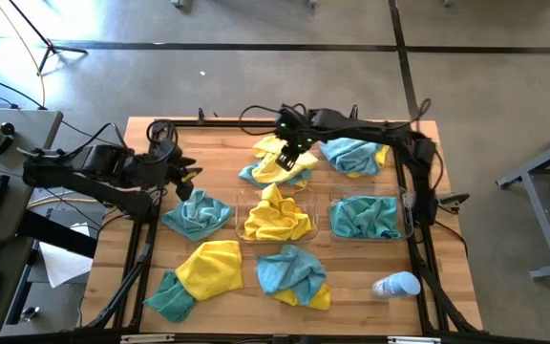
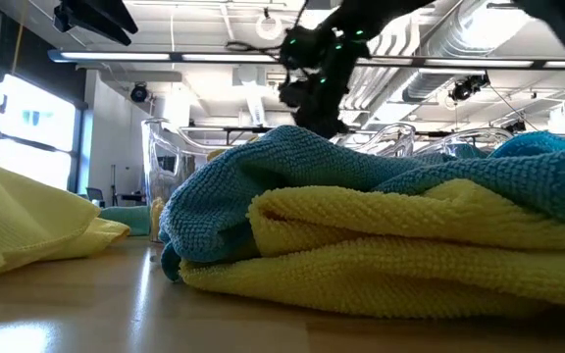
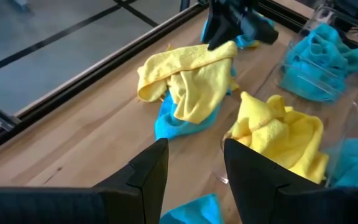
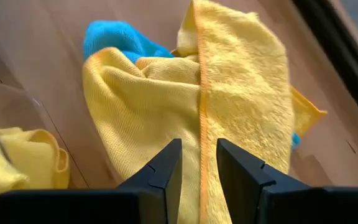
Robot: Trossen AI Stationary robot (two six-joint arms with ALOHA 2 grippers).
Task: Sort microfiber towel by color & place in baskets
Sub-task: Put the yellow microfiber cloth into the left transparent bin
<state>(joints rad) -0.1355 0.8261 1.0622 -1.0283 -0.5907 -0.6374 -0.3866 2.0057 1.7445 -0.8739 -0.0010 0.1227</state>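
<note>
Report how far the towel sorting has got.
Done: one basket holds yellow towels; the other basket holds teal ones.

In hand: the right gripper is at the yellow towel lying on a teal one near the table's far edge, fingers nearly closed. The left gripper waits open by a loose teal towel.

Left: mixed towels at the far right and near edge.

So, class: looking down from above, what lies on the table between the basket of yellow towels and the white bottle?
In the high view, a teal towel on a yellow one lies between the yellow-filled basket and the white bottle.
</note>
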